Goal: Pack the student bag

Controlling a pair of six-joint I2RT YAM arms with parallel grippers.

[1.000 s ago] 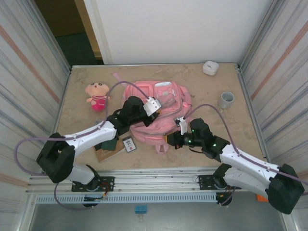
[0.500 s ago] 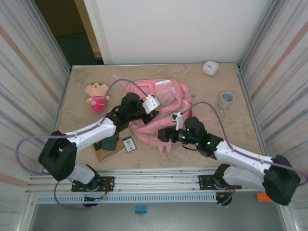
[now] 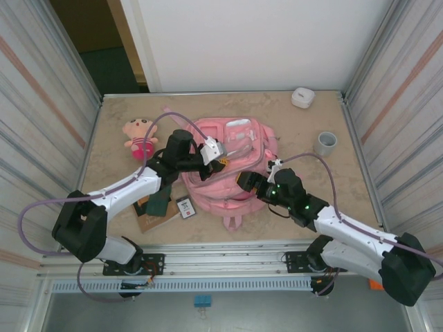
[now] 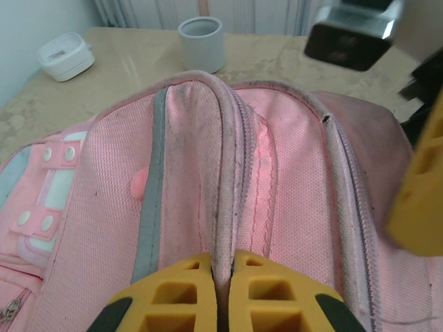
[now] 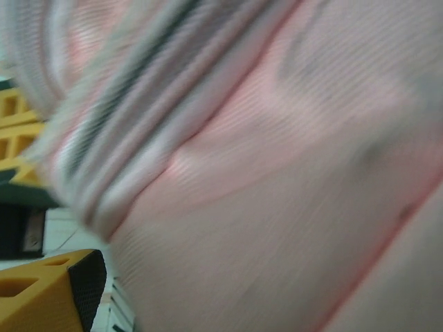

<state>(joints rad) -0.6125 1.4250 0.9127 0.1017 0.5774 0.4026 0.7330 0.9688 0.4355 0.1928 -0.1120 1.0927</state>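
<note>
One large pink fabric backpack (image 3: pixel 216 195), the student bag, lies near the middle of the beige stone-patterned table (image 3: pixel 346 187), its pocketed front with the white patch turned up. Two white-and-black arms reach onto it from the near edge.

The left gripper (image 3: pixel 223 163) sits on the bag's upper middle. In the left wrist view its two yellow fingers (image 4: pixel 187 290) are pressed together, pinching a raised ridge of the bag's fabric (image 4: pixel 291 194) beside a zip seam; the ridge runs away from the fingers toward the far end of the bag.

The right gripper (image 3: pixel 243 180) rests against the bag's right side, close to the left one. The right wrist view is blurred and pressed up against pink cloth (image 5: pixel 277 173). One yellow finger (image 5: pixel 41 297) stands far out in the lower left corner, so the jaws are spread wide, and no grip on anything is visible. One yellow finger of this gripper (image 4: pixel 422 187) also shows at the right edge of the left wrist view.

Around the bag there is one small plush doll in a pink dress (image 3: pixel 140 137) to the left, one grey cup (image 3: pixel 325 143) to the right, and one small white case (image 3: pixel 302 97) at the far edge. By the near left corner of the bag lie one flat brown board (image 3: pixel 151 223), one dark green item (image 3: pixel 159 205) on it, and one small white card (image 3: pixel 185 207).
</note>
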